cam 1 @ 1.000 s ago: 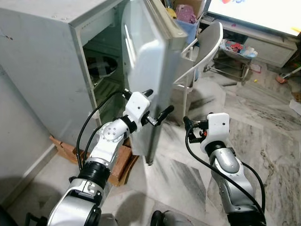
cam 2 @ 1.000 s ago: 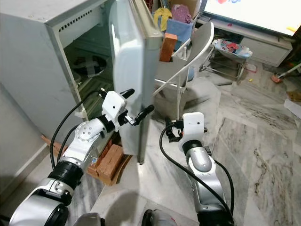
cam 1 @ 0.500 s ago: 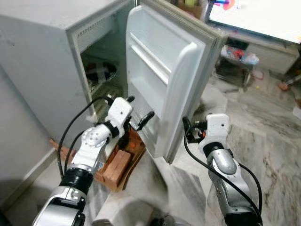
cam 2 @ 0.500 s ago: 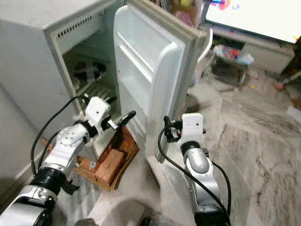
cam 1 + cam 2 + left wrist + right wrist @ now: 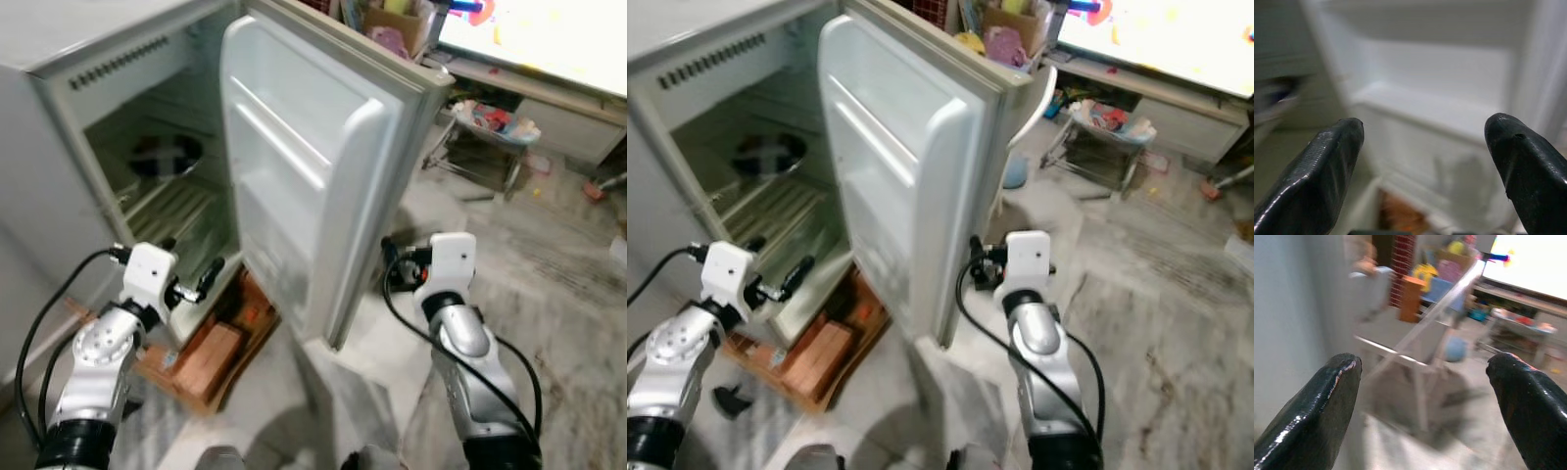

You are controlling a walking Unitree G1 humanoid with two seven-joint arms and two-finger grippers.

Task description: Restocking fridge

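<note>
Two tools flank an open fridge (image 5: 59, 137). Farthest left stands the fridge's grey body, its dim cavity showing wire shelves (image 5: 171, 208) and a dark round dish (image 5: 162, 157) on the upper one. Low in front of the cavity, the left tool (image 5: 191, 277) hangs with its black fingers (image 5: 1322, 171) spread wide and nothing between them; its wrist view looks between them into the pale inner lining of the door. Under the fridge, wooden blocks (image 5: 201, 357) prop it off the marble floor (image 5: 549, 274). Next comes the door (image 5: 304, 186), swung well out, its white inner face with bare moulded racks turned toward the camera. Just right of the door's outer edge, the right tool (image 5: 389, 264) hovers near it, fingers (image 5: 1317, 406) likewise parted and gripping nothing; whether it touches the door is unclear. Behind the door stands a white chair (image 5: 1043, 98), and farther right a low stand with clutter (image 5: 490, 117) under a bright screen (image 5: 549, 39).
</note>
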